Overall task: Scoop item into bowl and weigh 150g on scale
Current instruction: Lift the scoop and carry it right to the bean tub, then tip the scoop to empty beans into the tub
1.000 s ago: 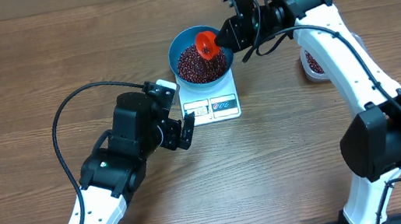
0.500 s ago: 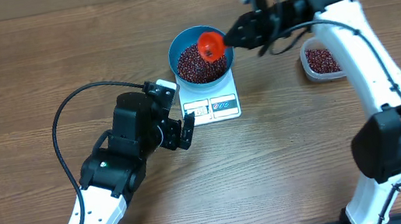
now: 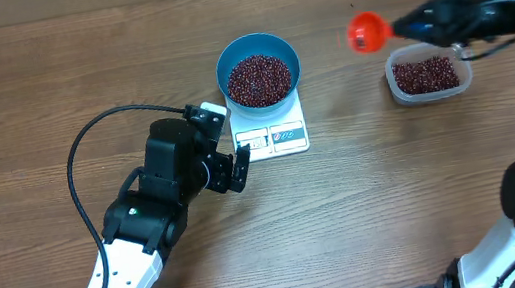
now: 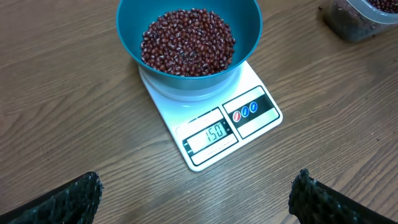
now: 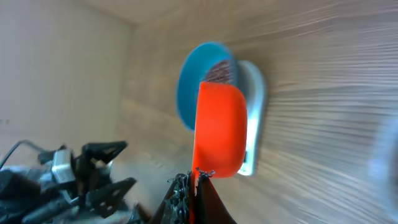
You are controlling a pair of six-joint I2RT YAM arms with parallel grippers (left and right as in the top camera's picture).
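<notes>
The blue bowl [image 3: 257, 58] stands on the white scale [image 3: 279, 138], filled with dark red-brown beans [image 3: 260, 79]. In the left wrist view the bowl [image 4: 186, 18] and its beans [image 4: 186, 43] sit above the scale [image 4: 214, 134], whose display reads 150. My left gripper [image 3: 233, 168] hovers open above the table just in front of the scale, its fingertips [image 4: 74, 199] wide apart with nothing between them. Shut on the handle of an orange scoop [image 3: 364, 32], my right gripper [image 3: 409, 24] hovers to the right of the bowl. The scoop [image 5: 219, 127] looks blurred in the right wrist view.
A clear plastic tub [image 3: 397, 90] holding more beans [image 3: 426, 74] stands at the right, below the right gripper; its corner [image 4: 354, 18] shows in the left wrist view. A black cable [image 3: 103, 120] loops over the table left of the left arm.
The right arm has swung to the right, carrying the orange scoop from over the bowl to a spot near the tub. The left arm has not moved.
</notes>
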